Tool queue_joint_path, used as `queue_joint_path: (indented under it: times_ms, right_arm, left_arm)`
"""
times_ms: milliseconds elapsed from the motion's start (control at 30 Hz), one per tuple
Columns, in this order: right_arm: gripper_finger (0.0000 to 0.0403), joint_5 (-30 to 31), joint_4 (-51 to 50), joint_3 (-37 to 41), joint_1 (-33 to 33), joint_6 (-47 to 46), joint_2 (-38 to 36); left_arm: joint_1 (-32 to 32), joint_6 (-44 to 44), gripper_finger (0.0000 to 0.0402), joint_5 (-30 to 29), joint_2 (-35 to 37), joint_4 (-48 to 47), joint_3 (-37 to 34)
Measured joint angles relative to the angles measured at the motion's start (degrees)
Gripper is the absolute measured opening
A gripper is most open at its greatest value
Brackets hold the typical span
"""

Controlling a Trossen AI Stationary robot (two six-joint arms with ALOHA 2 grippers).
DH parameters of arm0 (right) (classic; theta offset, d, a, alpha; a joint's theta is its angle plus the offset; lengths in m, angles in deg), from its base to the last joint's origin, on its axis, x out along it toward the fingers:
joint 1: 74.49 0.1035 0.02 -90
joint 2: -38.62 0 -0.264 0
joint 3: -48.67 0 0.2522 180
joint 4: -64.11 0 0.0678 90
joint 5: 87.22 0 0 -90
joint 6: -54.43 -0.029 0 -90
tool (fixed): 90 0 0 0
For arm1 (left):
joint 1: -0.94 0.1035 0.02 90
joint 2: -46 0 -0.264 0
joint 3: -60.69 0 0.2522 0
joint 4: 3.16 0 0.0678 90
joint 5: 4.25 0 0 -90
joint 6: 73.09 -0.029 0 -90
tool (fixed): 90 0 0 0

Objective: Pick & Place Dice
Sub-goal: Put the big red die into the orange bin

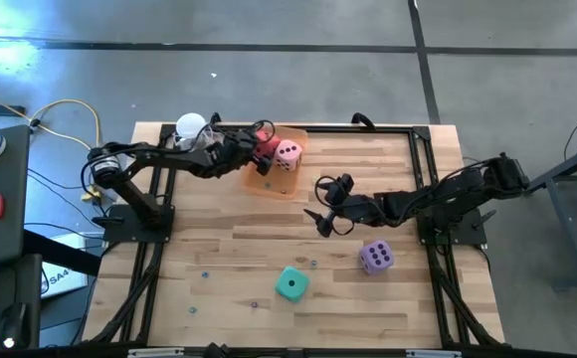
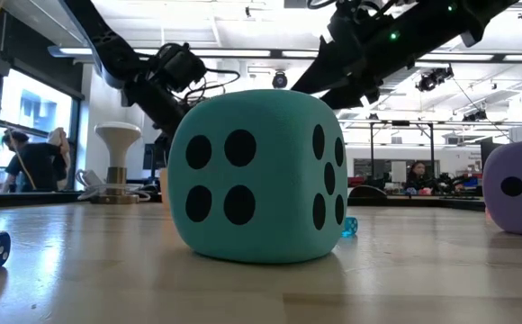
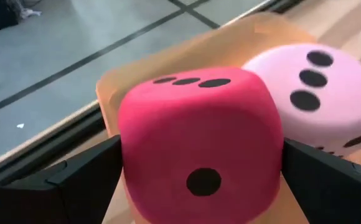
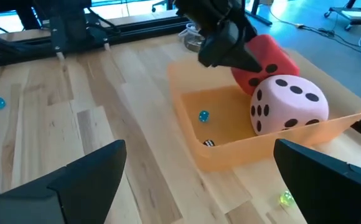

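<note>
Over the orange tray (image 1: 269,184), the left pincer (image 1: 257,149) stands spread around the red die (image 1: 267,149).

- The left arm reaches across to the orange tray (image 1: 275,179); the left gripper (image 1: 259,151) hangs over the tray's left part, fingers (image 3: 75,180) spread wide on either side of the red die (image 3: 199,146).
- The right arm stretches toward the tray; the right gripper (image 1: 320,206) hovers just right of it, jaws wide apart and empty.
</note>
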Motion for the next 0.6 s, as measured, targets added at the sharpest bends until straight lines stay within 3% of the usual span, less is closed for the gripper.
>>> queue_joint_path:
  times_ms: [600]
  right_arm:
    - [0.0400,-0.8,-0.8,0.0,0.0,-0.7,0.0]
  left_arm:
    - [-9.9,-2.1,0.0400,-2.2,0.1,-10.3,0.0]
